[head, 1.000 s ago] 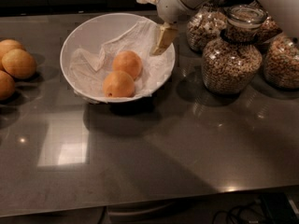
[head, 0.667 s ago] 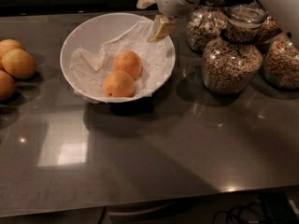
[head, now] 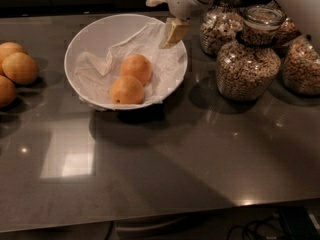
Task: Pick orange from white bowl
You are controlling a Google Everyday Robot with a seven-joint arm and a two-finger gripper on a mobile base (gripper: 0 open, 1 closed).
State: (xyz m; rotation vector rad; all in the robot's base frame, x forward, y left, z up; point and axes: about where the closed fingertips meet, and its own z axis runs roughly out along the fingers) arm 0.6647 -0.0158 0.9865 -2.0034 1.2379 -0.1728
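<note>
Camera view | tool [head: 171, 33] above far rim of white bowl [head: 80, 39], grip state: partly open, whether moving: cannot tell | orange [head: 136, 68] inside bowl, just beside twin fruit [head: 126, 90] on sheet [head: 92, 71] | risk: nudging twin fruit or snagging sheet on descent

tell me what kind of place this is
Probably a kitchen or pantry counter: glass jars of cereal and a white bowl holding two oranges stand on a dark countertop. The gripper hangs over the bowl's far rim.

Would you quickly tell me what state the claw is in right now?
Claw: hovers over the far right rim of the white bowl; it is partly open; whether it is moving cannot be told.
</note>
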